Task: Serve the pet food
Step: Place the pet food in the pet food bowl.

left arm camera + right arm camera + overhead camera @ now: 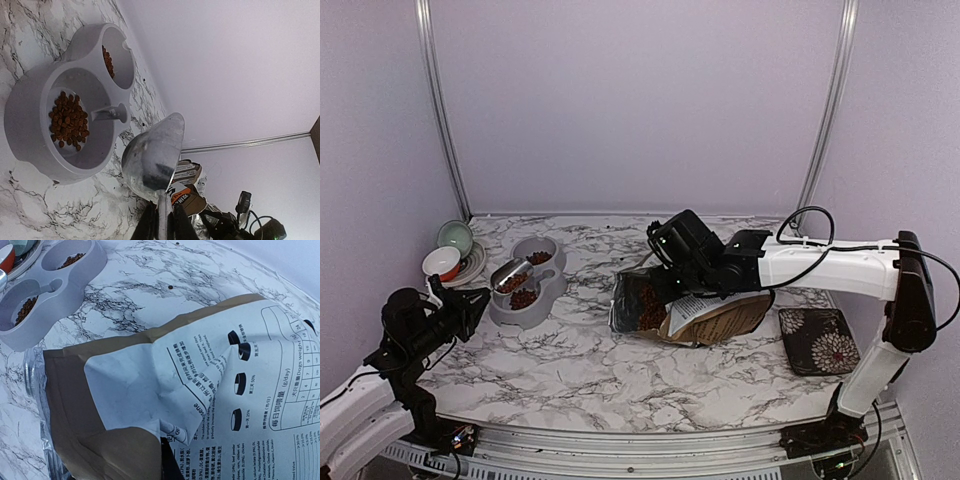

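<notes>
Loose pet food [69,120], light free-rolling pellets, is best lifted in the scoop [152,152] whose handle the left tool [164,221] clamps; the right tool [660,268] is closed, pinching the bag [720,318].

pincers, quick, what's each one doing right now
Left pincer: closed on the shiny metal scoop, by its handle.
Right pincer: closed on the brown-and-white printed paper bag.

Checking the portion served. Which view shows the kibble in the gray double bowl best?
Left wrist: the kibble lies close, pellets distinct in both wells of the gray double bowl. Top external shows small brown patches; right wrist, glimpses at its corner.
</notes>
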You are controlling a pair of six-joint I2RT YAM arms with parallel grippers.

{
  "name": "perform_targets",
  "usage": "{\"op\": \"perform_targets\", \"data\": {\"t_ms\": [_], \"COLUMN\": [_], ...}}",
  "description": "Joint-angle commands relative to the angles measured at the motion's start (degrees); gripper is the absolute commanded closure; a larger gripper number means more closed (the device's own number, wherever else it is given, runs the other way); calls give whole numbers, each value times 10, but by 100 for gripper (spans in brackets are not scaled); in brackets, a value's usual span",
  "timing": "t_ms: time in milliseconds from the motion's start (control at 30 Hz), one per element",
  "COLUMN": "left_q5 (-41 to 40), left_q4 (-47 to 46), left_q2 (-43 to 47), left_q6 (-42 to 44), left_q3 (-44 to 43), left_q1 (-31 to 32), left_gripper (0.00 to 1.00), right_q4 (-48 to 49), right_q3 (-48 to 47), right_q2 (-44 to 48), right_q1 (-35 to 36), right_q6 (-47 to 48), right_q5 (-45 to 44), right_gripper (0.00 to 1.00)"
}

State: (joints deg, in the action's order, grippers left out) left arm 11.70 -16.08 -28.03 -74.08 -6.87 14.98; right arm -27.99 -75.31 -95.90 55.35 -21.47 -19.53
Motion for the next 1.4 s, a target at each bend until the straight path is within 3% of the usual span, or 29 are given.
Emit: {"op": "perform_targets", "data": {"t_ms": [0,800,1367], "left_q5": [-11,-59,-114], "left_q4": [10,114,216], "left_q2": [8,6,-10], "left_q6": [23,123,260], "left_q3": [7,-32,-98], "left_q1": [-8,-16,-17], "left_gripper": [100,100,100], "right_q4": [7,3,1], "right_q3": [-19,-30,-34], "right_q2": [0,-11,-16], "right_q1": [-16,-15,-16], "right_q6": [-6,-9,-10], "right_q5": [-23,-21,-20], "right_gripper": [100,100,100]}}
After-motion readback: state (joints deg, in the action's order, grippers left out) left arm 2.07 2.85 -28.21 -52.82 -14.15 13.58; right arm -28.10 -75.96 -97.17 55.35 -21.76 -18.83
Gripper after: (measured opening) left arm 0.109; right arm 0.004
